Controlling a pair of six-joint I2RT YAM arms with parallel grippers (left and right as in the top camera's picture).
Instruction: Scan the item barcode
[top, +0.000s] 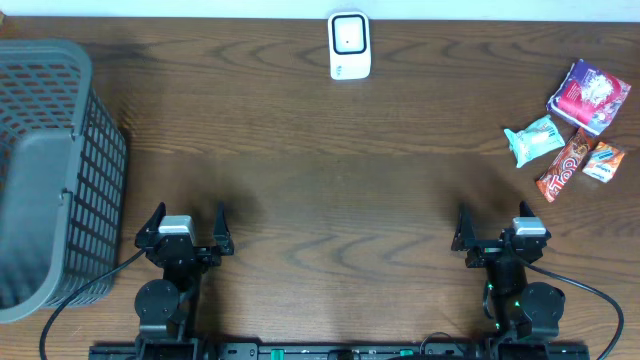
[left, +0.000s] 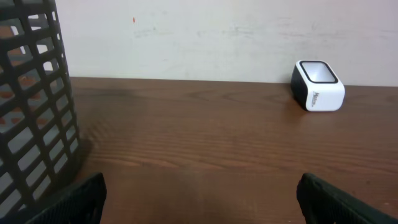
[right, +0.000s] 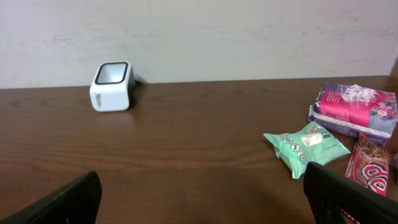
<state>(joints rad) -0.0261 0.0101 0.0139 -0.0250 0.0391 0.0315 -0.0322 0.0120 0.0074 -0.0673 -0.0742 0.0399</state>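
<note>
The white barcode scanner stands at the far middle of the table, also in the left wrist view and the right wrist view. Several packets lie at the far right: a purple-pink packet, a mint-green packet, a red bar wrapper and a small orange packet. My left gripper rests open near the front left, nothing between its fingers. My right gripper rests open near the front right, short of the packets.
A tall dark grey mesh basket stands at the left edge, just left of my left gripper. A pale wall runs behind the table's far edge.
</note>
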